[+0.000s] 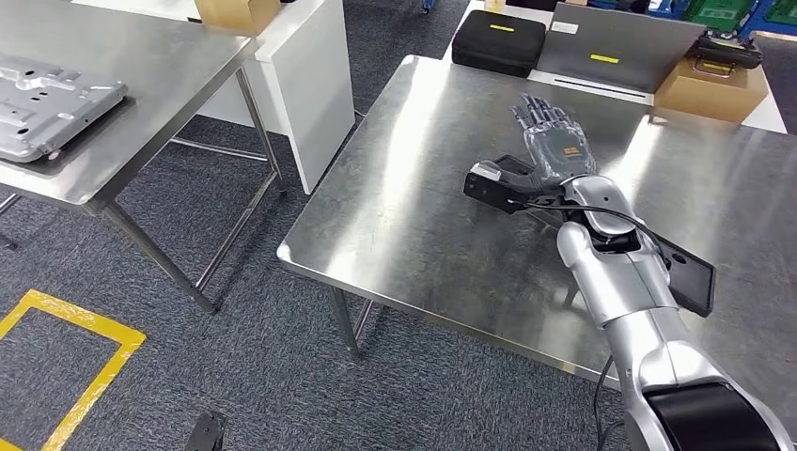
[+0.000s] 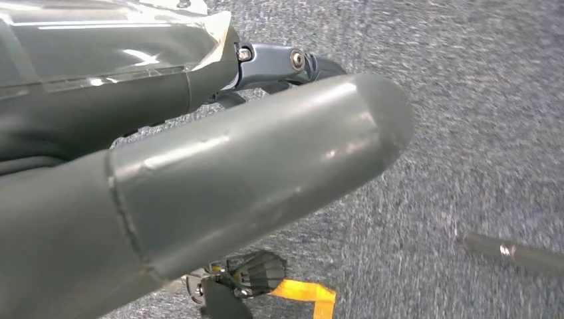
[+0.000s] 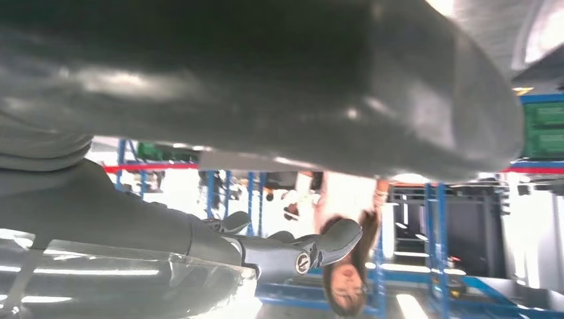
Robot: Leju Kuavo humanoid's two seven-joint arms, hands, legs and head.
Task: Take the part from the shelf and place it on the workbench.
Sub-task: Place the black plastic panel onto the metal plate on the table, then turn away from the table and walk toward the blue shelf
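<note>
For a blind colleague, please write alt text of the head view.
The robot's right hand hovers with fingers spread over a steel workbench, just beyond a flat black part lying on it. To the left, a second steel table carries a grey metal plate.

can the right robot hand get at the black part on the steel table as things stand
Probably yes: the right robot hand hovers open just beyond the black part on the steel table, with nothing between them.
</note>
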